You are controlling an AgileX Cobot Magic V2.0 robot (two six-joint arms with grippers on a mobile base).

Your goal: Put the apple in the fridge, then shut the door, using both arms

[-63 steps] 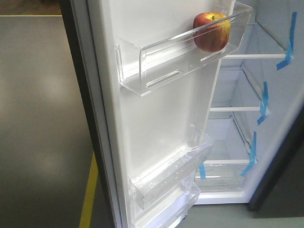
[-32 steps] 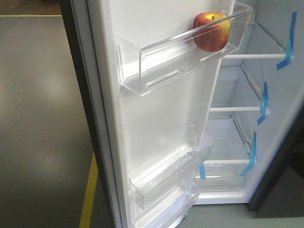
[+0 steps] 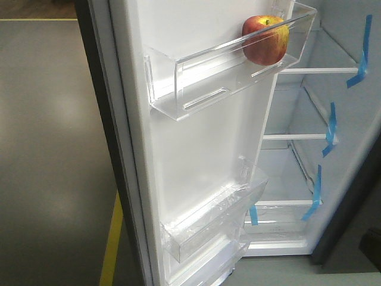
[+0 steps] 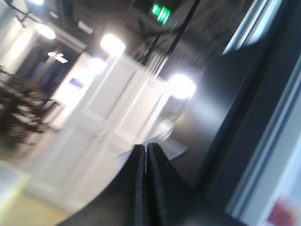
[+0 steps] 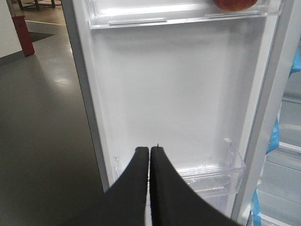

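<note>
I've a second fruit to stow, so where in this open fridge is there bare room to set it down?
The upper door bin is bare from its outer end up to the apple, which fills only the hinge-side end. The lower door bins look empty too. The white shelves beside the blue tape are bare. Nowhere is really crowded.

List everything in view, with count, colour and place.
door: one, white inner face, open
door bins: three, clear, on the door
apple: one, red and yellow, in the top bin
fridge: one, white inside, right of the door
shelves: three, white, inside the fridge
tape strips: four, blue, inside the fridge
floor lines: two, yellow, bottom left and top left
left gripper: one, black, shut
right gripper: one, black, shut, facing the door
</note>
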